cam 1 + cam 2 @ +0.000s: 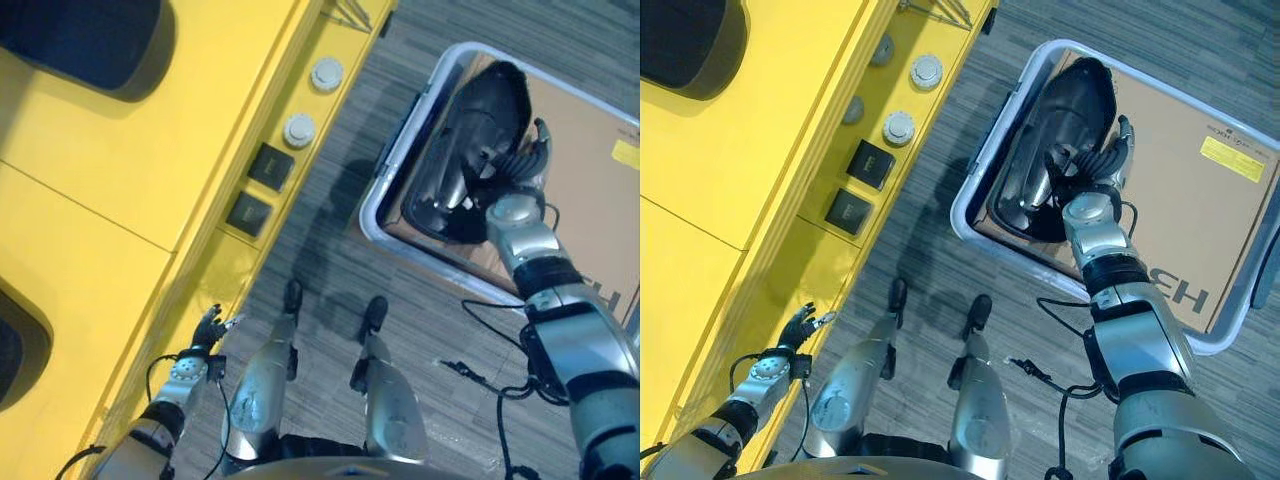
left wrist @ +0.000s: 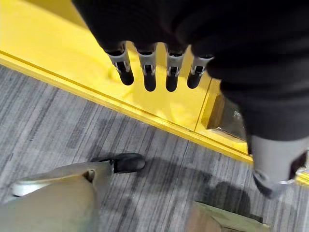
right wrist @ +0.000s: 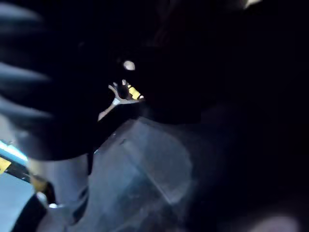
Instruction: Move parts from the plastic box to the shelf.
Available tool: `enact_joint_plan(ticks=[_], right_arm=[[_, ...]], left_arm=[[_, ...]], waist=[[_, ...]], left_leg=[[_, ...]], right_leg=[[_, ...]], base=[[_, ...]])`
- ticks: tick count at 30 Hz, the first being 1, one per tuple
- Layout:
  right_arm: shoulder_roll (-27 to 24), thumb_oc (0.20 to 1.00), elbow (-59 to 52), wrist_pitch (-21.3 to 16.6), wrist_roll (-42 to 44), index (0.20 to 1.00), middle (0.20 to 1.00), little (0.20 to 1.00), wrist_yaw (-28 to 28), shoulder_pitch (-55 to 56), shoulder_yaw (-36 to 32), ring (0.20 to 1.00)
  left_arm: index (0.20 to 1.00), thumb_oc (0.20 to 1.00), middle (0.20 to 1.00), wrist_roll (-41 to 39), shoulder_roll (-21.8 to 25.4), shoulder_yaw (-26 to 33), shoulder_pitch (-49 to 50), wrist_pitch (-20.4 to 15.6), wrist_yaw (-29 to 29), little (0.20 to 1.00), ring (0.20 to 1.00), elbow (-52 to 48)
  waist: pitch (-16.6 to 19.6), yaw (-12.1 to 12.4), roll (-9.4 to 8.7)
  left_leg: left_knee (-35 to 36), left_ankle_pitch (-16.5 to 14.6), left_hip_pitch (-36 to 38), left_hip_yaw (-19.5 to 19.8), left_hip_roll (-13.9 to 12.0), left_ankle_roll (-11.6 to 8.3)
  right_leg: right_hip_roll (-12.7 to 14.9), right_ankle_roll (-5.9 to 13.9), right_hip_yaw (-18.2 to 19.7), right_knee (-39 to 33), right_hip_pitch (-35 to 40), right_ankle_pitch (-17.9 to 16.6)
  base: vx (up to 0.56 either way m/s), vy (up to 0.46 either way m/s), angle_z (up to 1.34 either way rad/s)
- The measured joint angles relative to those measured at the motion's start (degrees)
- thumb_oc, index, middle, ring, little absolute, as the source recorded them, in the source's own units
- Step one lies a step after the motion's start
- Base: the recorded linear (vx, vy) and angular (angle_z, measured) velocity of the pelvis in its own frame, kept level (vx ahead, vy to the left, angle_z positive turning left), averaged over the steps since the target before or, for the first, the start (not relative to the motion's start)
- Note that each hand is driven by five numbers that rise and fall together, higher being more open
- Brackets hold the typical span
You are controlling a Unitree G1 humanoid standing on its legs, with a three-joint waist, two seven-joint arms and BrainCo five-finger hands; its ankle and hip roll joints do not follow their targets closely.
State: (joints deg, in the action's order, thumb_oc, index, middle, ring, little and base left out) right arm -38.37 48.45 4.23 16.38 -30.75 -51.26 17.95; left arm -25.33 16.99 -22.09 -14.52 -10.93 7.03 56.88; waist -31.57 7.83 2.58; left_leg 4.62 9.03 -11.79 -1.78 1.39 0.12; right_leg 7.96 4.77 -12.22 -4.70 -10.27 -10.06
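A clear plastic box (image 1: 372,207) with a white rim stands on a cardboard box at the right, holding a closed brown cardboard (image 1: 590,210) box. A large glossy black part (image 1: 478,120) lies at its near-left end. My right hand (image 1: 1092,180) reaches into the box and rests on this part, fingers open over its edge and thumb spread beside it. The right wrist view is dark, very close to the part (image 3: 159,174). The yellow shelf (image 1: 120,200) runs along the left. My left hand (image 1: 197,352) hangs low beside the shelf's edge, with straight fingers (image 2: 149,72) that hold nothing.
On the shelf's lower ledge lie four white round parts (image 1: 326,73) (image 1: 299,130) and two black square parts (image 1: 270,165) (image 1: 249,213). Big dark parts (image 1: 90,40) sit on the shelf's upper surface. Grey carpet (image 1: 330,250) separates shelf and box.
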Motion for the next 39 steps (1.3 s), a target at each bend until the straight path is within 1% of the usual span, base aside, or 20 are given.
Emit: enact_joint_plan(ticks=[1, 2, 10, 13, 16, 17, 19, 21, 22, 24, 25, 27, 28, 29, 30, 31, 33, 35, 37, 39], right_arm=[[0.1, 0.718, 1.3, 0.7, 0.0, 0.718, 0.718, 0.718, 0.7, -0.1, 0.3, 0.718], [0.1, 0.2, 2.8, 1.1, -0.1, 0.2, 0.2, 0.2, 0.9, -0.5, 1.4, 0.2], [1.0, 0.2, 9.5, 7.4, 0.0, 0.2, 0.2, 0.2, 1.9, -1.8, 0.9, 0.2], [1.5, 0.2, 11.4, 8.5, 0.5, 0.2, 0.2, 0.2, 2.1, -0.2, -0.6, 0.2], [1.5, 0.2, 11.3, 7.6, 2.4, 0.2, 0.2, 0.2, 3.4, 1.1, -1.6, 0.2], [2.0, 0.2, 9.7, 5.5, 2.5, 0.2, 0.2, 0.2, 4.3, 5.9, -3.5, 0.2], [2.1, 0.2, 8.6, 5.0, 3.5, 0.2, 0.2, 0.2, 4.3, 11.0, -3.5, 0.2], [1.6, 0.2, -6.1, 5.3, 0.9, 0.2, 0.2, 0.2, 3.8, 20.3, -4.5, 0.2], [1.7, 0.2, -9.0, 4.5, 0.0, 0.2, 0.2, 0.2, 3.7, 22.5, -4.5, 0.2], [-0.4, 0.2, -19.3, 3.6, -5.7, 0.2, 0.2, 0.2, 3.5, 27.4, -5.3, 0.2], [-1.8, 0.2, -23.5, 2.9, -8.6, 0.2, 0.2, 0.2, 3.1, 29.4, -5.1, 0.2], [-4.9, 0.2, -31.8, 3.4, -14.0, 0.2, 0.2, 0.2, 2.2, 32.9, -5.6, 0.2], [-6.4, 0.2, -37.0, 3.0, -17.7, 0.2, 0.2, 0.2, 1.9, 34.9, -5.8, 0.2], [-7.2, 0.2, -38.4, 1.0, -21.5, 0.2, 0.2, 0.2, 1.6, 34.7, -5.5, 0.2], [-7.7, 0.2, -38.5, 0.6, -23.5, 0.2, 0.2, 0.2, 1.6, 33.8, -5.1, 0.2], [-9.6, 0.2, -39.1, 0.3, -28.0, 0.2, 0.2, 0.2, 1.6, 32.9, -5.1, 0.2], [-13.8, 0.2, -41.1, -0.1, -33.6, 0.2, 0.2, 0.2, 1.7, 32.3, -4.9, 0.2], [-16.1, 0.2, -41.4, -1.8, -39.3, 0.2, 0.2, 0.2, 1.6, 30.1, -3.4, 0.2], [-16.1, 0.2, -41.3, -2.9, -40.2, 0.2, 0.2, 0.2, 1.6, 29.5, -3.3, 0.2], [-16.1, 0.2, -41.2, -3.4, -41.6, 0.2, 0.2, 0.2, 1.6, 26.9, -1.0, 0.2]], left_arm=[[1.0, 1.0, 1.0, -0.4, 0.0, -0.2, 0.0, 0.3, -0.2, 1.0, 1.0, 0.1], [1.0, 1.0, 1.0, -0.4, 0.0, -0.5, 0.0, 0.4, -0.3, 1.0, 1.0, 0.2], [1.0, 1.0, 1.0, -0.5, -0.1, -0.5, 0.8, 0.9, -2.1, 1.0, 1.0, 0.3], [1.0, 1.0, 1.0, -0.5, 0.0, -0.5, 1.1, 0.8, -2.4, 1.0, 1.0, -0.1], [1.0, 1.0, 1.0, -0.5, 0.1, -0.3, 1.2, 0.8, -2.5, 1.0, 1.0, -0.2], [1.0, 1.0, 1.0, -0.3, 0.9, 0.0, 3.2, 0.5, -2.9, 1.0, 1.0, -3.1], [1.0, 1.0, 1.0, -0.3, 1.3, 0.0, 4.8, 0.3, -3.3, 1.0, 1.0, -4.1], [1.0, 1.0, 1.0, 2.0, 3.9, 2.2, 6.8, 1.0, -3.6, 1.0, 1.0, -10.7], [1.0, 1.0, 1.0, 2.2, 5.1, 2.2, 7.4, 1.0, -3.6, 1.0, 1.0, -13.1], [1.0, 1.0, 1.0, 2.5, 9.0, 2.0, 7.2, 3.9, -4.1, 1.0, 1.0, -25.3], [1.0, 1.0, 1.0, 2.4, 10.8, 1.6, 7.3, 5.0, -4.7, 1.0, 1.0, -31.7], [1.0, 1.0, 1.0, 1.2, 13.1, 0.5, 5.4, 10.0, -6.1, 1.0, 1.0, -42.8], [1.0, 1.0, 1.0, -0.1, 13.4, 0.5, 5.9, 10.9, -6.8, 1.0, 1.0, -47.6], [1.0, 1.0, 1.0, -1.4, 11.7, 0.7, 3.8, 10.8, -7.9, 1.0, 1.0, -48.0], [1.0, 1.0, 1.0, -2.2, 10.1, 0.6, 2.1, 11.9, -8.5, 1.0, 1.0, -46.7], [1.0, 1.0, 1.0, -5.4, 9.0, 0.2, 0.6, 15.1, -9.5, 1.0, 1.0, -47.5], [1.0, 1.0, 1.0, -10.1, 8.4, -1.7, 0.1, 19.5, -10.4, 1.0, 1.0, -52.1], [1.0, 1.0, 1.0, -13.4, 7.0, -4.3, -1.8, 20.9, -11.4, 1.0, 1.0, -55.4], [1.0, 1.0, 1.0, -14.0, 5.7, -4.5, -2.2, 21.3, -11.5, 1.0, 1.0, -55.3], [1.0, 1.0, 1.0, -15.5, 5.8, -5.5, -3.9, 23.6, -10.7, 1.0, 1.0, -55.9]], waist=[[0.0, -0.1, -0.03], [0.1, 0.0, -0.1], [0.3, 0.0, -0.21], [0.6, -0.1, -0.31], [0.9, -0.5, -0.46], [2.5, -0.4, -0.84], [5.7, -0.7, -1.27], [6.8, -2.1, -2.66], [8.4, -2.8, -3.32], [11.5, -5.0, -5.05], [14.7, -5.1, -5.71], [16.9, -6.5, -6.15], [19.3, -6.8, -5.91], [22.7, -7.3, -5.66], [24.2, -7.6, -5.32], [25.3, -8.6, -5.05], [25.4, -9.8, -5.0], [25.5, -10.0, -4.78], [25.4, -10.1, -4.78], [25.4, -10.4, -4.67]], left_leg=[[0.0, 0.0, 0.4, 0.0, -0.1, 0.0], [0.0, 0.0, 0.7, 0.0, -0.2, -0.01], [0.0, 0.0, 4.3, 0.2, -0.4, -0.15], [0.0, -0.1, 4.9, 0.2, -0.4, -0.3], [0.0, -0.1, 5.5, 0.2, -0.5, -0.4], [0.0, -0.1, 6.7, 0.2, -0.5, -0.29], [0.0, -0.7, 6.8, 0.2, -0.6, -0.62], [0.0, -1.1, 9.5, 0.0, -0.9, -0.72], [0.1, -1.3, 10.0, 0.0, -1.1, -0.8], [0.1, -2.0, 12.6, -0.9, -1.6, -1.08], [0.4, -2.9, 13.3, -1.6, -1.9, -1.41], [0.3, -3.4, 15.9, -1.9, -2.3, -1.44], [0.4, -3.9, 15.7, -2.2, -2.4, -1.46], [0.4, -4.3, 15.4, -2.8, -2.6, -1.57], [0.4, -4.4, 15.4, -2.9, -2.6, -1.56], [0.4, -4.4, 15.5, -2.9, -2.8, -1.56], [0.4, -4.1, 15.8, -2.9, -3.1, -1.51], [0.4, -3.9, 15.8, -2.9, -3.1, -1.24], [0.4, -3.9, 15.8, -2.9, -3.1, -1.31], [0.4, -4.0, 15.7, -3.0, -3.1, -1.42]], right_leg=[[0.0, 0.06, -0.2, 0.0, 0.4, 0.0], [-0.1, 0.07, -0.3, 0.0, 0.7, 0.1], [-0.2, 0.29, -0.7, 0.0, 4.6, 0.2], [-0.2, 0.36, -0.7, 0.0, 5.2, 0.4], [-0.3, 0.25, -0.6, 0.0, 5.7, 0.3], [-0.3, 0.35, -0.9, -0.1, 7.0, 0.4], [-0.3, 0.44, -0.9, 0.0, 7.1, 0.7], [-0.7, 0.44, -0.9, -0.1, 9.7, 1.1], [-0.8, 0.47, -0.9, -0.1, 10.2, 1.3], [-1.2, 0.45, 0.1, -0.1, 12.4, 1.6], [-1.3, 0.35, 0.7, -0.2, 12.6, 2.0], [-1.5, 0.3, 0.8, -0.3, 15.0, 2.5], [-1.6, 0.65, 1.1, -0.3, 15.0, 3.2], [-1.8, 0.26, 1.9, -0.4, 14.3, 3.6], [-1.9, 0.11, 2.2, -0.4, 14.3, 3.7], [-2.1, 0.06, 2.2, -0.4, 14.3, 3.8], [-2.4, -0.09, 2.3, -0.4, 14.2, 3.6], [-2.4, 0.23, 2.3, -0.4, 14.2, 3.3], [-2.4, 0.22, 2.3, -0.4, 14.1, 3.3], [-2.3, 0.19, 2.4, -0.4, 14.0, 3.4]], base=[[0.0, 0.0, 0.0], [0.0, 0.019, 0.05], [0.0, 0.006, 0.02], [0.01, -0.013, 0.0], [0.02, -0.065, -0.01], [0.03, -0.13, 0.01], [0.07, -0.167, 0.02], [0.05, -0.094, -0.06], [0.06, -0.083, -0.13], [0.08, -0.087, -0.25], [0.09, -0.103, -0.38], [0.07, -0.079, -0.14], [0.04, -0.05, -0.16], [0.04, -0.059, -0.28], [0.02, -0.052, -0.24], [0.0, -0.063, -0.08], [-0.01, -0.075, 0.01], [-0.01, -0.022, 0.0], [-0.03, -0.031, 0.0], [0.0, 0.0, 0.0]])
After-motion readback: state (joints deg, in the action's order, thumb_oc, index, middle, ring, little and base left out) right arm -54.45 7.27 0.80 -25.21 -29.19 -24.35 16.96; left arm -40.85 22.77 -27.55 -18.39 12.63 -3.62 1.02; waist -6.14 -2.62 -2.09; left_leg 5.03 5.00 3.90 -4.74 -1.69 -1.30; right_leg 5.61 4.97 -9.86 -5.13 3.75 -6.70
